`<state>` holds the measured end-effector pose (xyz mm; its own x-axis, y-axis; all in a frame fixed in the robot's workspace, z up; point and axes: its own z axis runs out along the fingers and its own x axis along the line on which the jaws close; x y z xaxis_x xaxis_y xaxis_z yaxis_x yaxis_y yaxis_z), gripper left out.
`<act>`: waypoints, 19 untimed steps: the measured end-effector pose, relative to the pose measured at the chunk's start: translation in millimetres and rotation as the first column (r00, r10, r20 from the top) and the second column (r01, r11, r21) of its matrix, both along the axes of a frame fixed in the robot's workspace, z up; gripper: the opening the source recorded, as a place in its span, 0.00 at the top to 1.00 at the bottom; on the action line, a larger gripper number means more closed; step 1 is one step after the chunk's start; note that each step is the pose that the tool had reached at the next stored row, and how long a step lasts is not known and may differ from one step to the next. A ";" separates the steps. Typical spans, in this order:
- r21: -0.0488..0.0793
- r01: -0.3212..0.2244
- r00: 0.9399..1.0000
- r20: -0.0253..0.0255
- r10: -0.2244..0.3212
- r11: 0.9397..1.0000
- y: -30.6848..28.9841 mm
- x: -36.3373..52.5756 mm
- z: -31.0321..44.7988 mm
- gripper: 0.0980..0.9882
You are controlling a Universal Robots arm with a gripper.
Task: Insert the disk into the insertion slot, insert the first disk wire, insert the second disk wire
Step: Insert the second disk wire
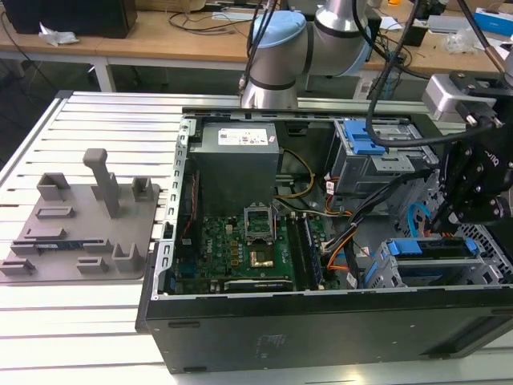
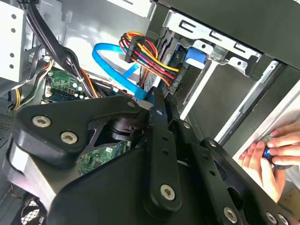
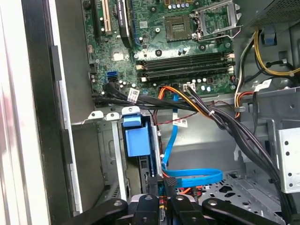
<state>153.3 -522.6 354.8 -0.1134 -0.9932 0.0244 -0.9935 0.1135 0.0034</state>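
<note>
Gripper (image 3: 161, 206), fingers closed on a blue disk wire (image 3: 187, 177), just beside the disk (image 3: 137, 138) seated in the insertion slot (image 3: 112, 154).

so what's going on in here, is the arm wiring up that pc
Roughly, yes. The robot arm's hand is down inside the open computer case, at the drive cage with the blue caddy on the exterior view's right. In the first wrist view, a blue flat cable runs right up to the hand. A person's hand rests at the case edge in the second wrist view.
</note>
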 end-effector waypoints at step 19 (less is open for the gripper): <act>0.045 -0.025 1.000 0.001 0.025 0.999 -9.7 1.1 -3.8 0.93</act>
<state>154.4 -532.4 351.0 -0.0883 -0.9959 -0.0200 -0.9961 0.0882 0.0076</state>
